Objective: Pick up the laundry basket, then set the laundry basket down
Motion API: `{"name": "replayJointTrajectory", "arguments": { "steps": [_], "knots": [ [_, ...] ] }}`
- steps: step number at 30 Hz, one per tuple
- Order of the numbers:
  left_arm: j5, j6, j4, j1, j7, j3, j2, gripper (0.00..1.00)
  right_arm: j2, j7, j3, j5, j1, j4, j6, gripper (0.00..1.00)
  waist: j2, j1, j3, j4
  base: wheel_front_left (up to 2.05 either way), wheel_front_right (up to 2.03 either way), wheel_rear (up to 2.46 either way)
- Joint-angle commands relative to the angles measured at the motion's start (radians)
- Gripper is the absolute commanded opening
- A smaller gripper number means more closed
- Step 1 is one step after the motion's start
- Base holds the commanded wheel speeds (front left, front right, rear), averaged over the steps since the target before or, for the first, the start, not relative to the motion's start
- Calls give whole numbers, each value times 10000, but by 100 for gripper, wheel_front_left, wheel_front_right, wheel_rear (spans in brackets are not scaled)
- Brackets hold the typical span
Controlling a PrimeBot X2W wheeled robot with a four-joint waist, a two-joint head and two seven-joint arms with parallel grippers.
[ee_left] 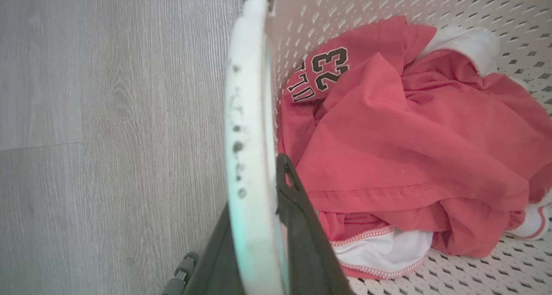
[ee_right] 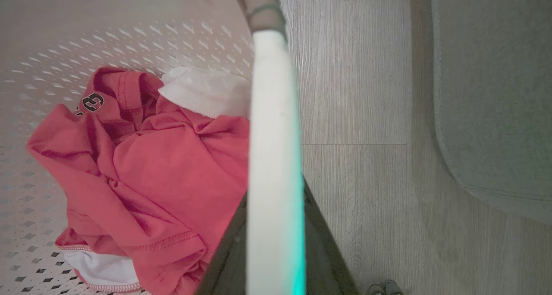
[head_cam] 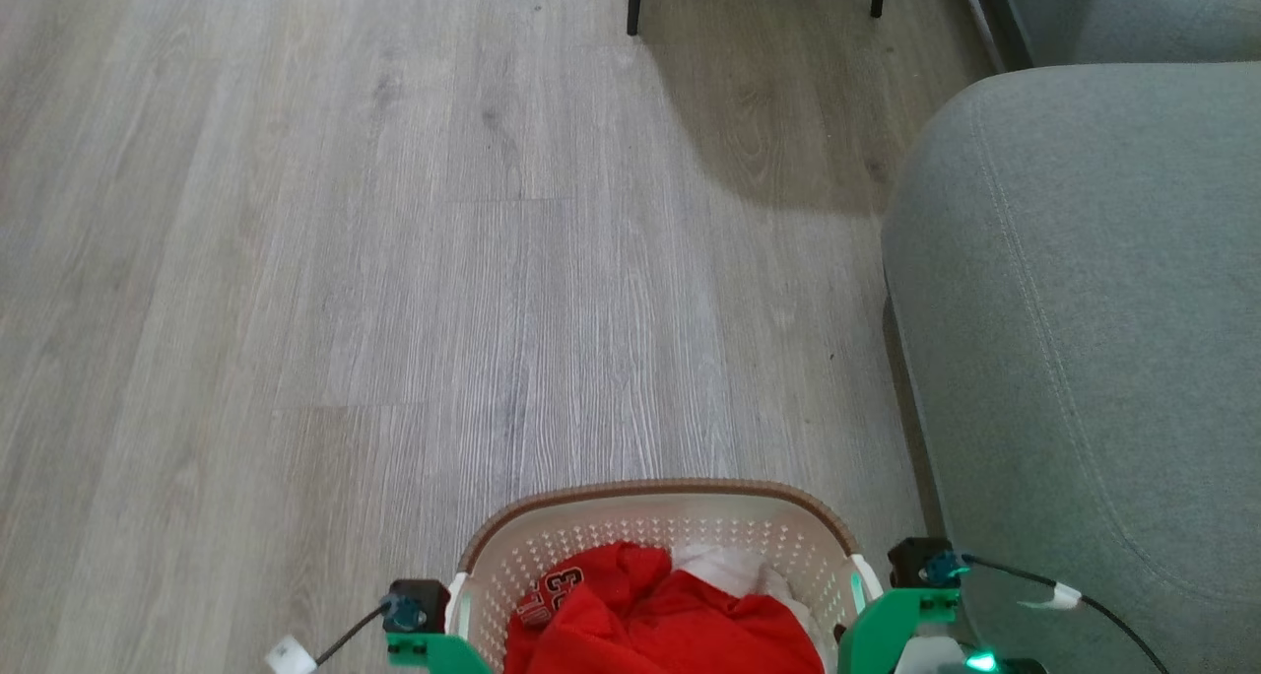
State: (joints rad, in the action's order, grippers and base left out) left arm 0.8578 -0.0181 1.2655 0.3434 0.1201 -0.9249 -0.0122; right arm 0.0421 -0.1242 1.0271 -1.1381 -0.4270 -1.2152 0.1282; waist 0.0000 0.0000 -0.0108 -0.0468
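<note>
Though cream-white and perforated, laundry basket (head_cam: 630, 532) wears brown woven rim.

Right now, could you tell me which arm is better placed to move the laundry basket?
Neither alone: the left gripper clamps the laundry basket's left handle, the right gripper its right handle; use both.

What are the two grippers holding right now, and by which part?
Both hold the laundry basket: the left gripper is shut on its left white handle, the right gripper on its right white handle.
</note>
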Motion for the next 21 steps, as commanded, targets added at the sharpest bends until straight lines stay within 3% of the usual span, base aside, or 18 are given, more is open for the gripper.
{"name": "replayJointTrajectory", "arguments": {
  "steps": [1,21],
  "knots": [
    [31,-127,55,353,160,175,-380,0,81,-185,184,-37,-404,28,25,0,0,0,-14,10,0,0,0],
    [250,-176,79,740,328,-3,-380,0,81,-428,832,-632,-955,-78,25,0,0,0,-696,123,0,0,0]
  ]
}}
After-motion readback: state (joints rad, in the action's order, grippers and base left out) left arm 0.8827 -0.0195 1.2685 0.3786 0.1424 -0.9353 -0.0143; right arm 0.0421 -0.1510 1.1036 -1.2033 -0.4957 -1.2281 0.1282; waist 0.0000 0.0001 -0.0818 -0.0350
